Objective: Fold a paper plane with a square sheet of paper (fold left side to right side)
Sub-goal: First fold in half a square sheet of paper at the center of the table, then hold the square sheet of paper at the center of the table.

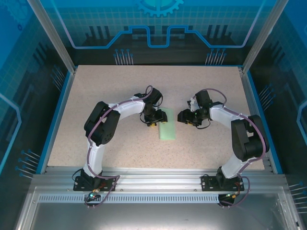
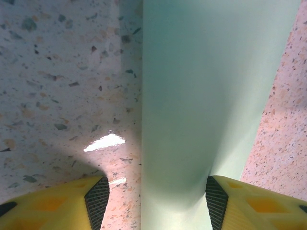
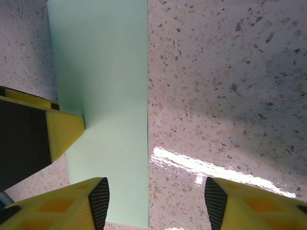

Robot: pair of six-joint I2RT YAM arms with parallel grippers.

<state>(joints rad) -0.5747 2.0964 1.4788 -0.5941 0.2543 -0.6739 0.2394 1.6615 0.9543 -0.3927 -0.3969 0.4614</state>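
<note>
The square sheet of paper (image 1: 168, 127) lies on the table as a narrow pale mint-green rectangle between the two grippers. My left gripper (image 1: 152, 120) stands at its left edge, open. In the left wrist view the paper (image 2: 201, 86) runs up between the jaws of the left gripper (image 2: 151, 191); the right fingertip (image 2: 216, 201) touches it and the left one stays clear over bare table. My right gripper (image 1: 184, 117) is open just right of the sheet. In the right wrist view the paper (image 3: 105, 72) lies by the left fingertip of the right gripper (image 3: 152, 194). A yellow finger of the left gripper (image 3: 64, 132) rests on the paper's far edge.
The speckled table (image 1: 120, 86) has a blue rim and is walled by dark, blue-patterned panels at the back and sides. The arm bases stand on the metal rail (image 1: 158, 179) at the near edge. Bare tabletop spreads behind and beside the arms.
</note>
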